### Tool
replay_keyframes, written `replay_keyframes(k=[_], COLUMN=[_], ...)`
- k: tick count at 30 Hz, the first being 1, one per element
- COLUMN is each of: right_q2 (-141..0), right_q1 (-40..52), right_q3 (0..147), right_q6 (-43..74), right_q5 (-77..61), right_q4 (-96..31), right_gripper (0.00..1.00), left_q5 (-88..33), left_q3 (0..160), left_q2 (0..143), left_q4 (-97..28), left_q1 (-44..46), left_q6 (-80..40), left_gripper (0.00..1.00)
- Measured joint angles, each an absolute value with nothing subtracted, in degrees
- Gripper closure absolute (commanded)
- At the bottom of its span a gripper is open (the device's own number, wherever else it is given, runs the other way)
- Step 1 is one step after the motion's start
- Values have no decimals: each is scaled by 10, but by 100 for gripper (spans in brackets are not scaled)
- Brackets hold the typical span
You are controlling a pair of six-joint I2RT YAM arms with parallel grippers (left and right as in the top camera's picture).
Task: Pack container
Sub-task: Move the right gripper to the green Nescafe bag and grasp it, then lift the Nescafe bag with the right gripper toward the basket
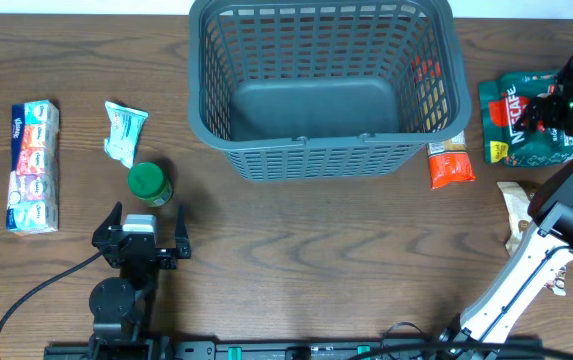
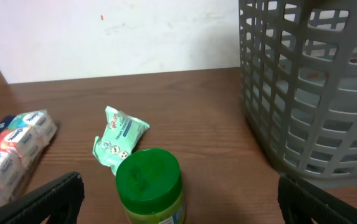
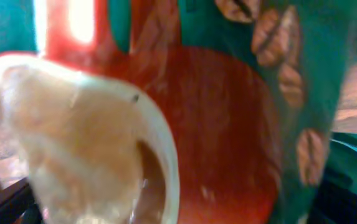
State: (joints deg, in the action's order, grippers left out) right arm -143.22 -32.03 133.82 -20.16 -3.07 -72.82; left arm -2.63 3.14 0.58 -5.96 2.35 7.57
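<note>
Overhead: left hand [image 1: 148, 212] wide open, green-lidded jar [image 1: 150, 184] upright just ahead of it; grey basket [image 1: 316, 160] beyond, ahead-right. Right hand [image 1: 558, 108] wide, close over Nescafe pouch [image 1: 514, 130].

Smooth brown wood grain on the worktop [image 1: 296, 250]. Matt grey moulded plastic for the container [image 1: 316, 158]. Glossy green plastic on the jar lid [image 2: 148, 175]. Shiny printed film around coffee pouch [image 1: 511, 112] and tissue packs [image 1: 33, 165].

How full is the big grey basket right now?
Empty. From overhead, the basket shows a bare solid floor; the green-lidded jar and tissue pack sit outside it on the table.
</note>
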Motion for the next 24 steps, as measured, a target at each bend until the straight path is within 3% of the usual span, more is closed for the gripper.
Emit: replay_keyframes(k=[9, 10, 11, 12, 13, 24], right_q2=[-1435, -1435, -1434, -1432, -1431, -1415], right_q1=[-322, -323, -324, -325, -326, -333], right_q3=[1306, 1302, 1297, 1293, 1290, 1288], right_q6=[-207, -208, -209, -212, -214, -214], right_q5=[-51, -55, -60, -65, -67, -97], right_q4=[-719, -719, -718, -718, -718, -731], right_gripper=[4, 14, 51, 80, 99, 98], left_q5=[-26, -26, -26, -26, -26, -26], left_q3=[31, 31, 31, 31, 31, 31], left_q2=[6, 6, 6, 6, 6, 6], left_q4=[-60, -60, -60, -60, -60, -60], left_q1=[23, 23, 23, 23, 23, 23], left_q6=[76, 76, 76, 76, 76, 76], left_gripper=[1, 1, 1, 1, 2, 1])
